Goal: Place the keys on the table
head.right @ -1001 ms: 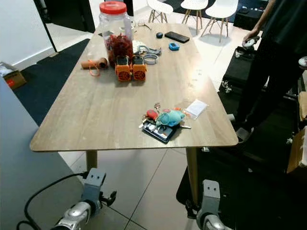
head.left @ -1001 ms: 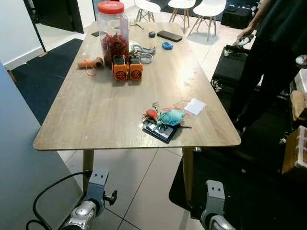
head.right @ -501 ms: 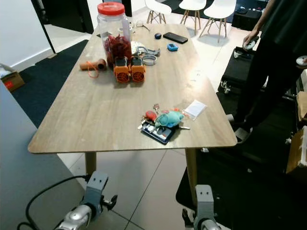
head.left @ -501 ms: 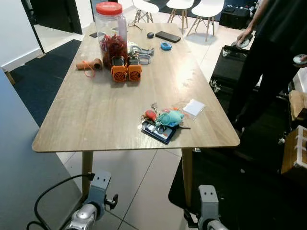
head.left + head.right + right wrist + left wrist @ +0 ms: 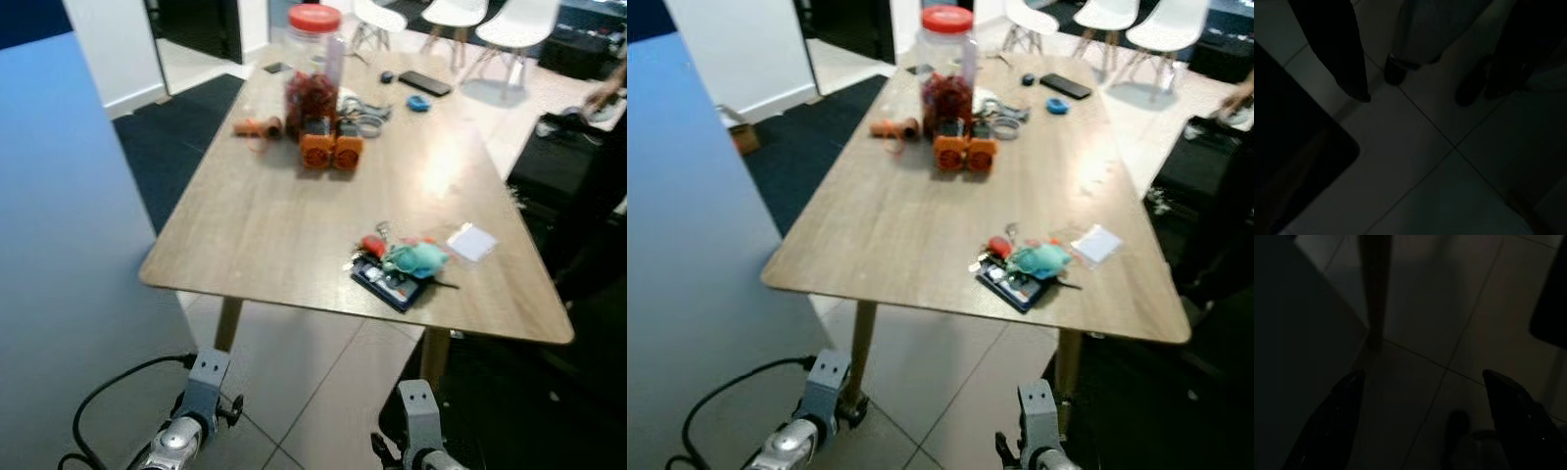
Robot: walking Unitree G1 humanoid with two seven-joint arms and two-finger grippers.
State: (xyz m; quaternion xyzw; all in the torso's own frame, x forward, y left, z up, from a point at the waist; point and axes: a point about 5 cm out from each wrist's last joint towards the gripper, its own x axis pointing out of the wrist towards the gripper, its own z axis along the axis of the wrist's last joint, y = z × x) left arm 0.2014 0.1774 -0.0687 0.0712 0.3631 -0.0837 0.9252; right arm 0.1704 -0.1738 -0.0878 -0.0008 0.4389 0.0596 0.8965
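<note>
Left jaws apart; keys point(image 5: 397, 262) on table point(image 5: 274, 215)

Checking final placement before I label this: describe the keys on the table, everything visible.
The keys are a small cluster near the table's right front corner: a few metal keys and rings at the far side, a red fob, and a soft teal plush charm on top. The bunch lies flat, partly over a dark flat card-like item that it touches. A white packet sits just beyond, apart. Nothing holds them. The view is a bit blurred, so finer detail is unclear.
</note>
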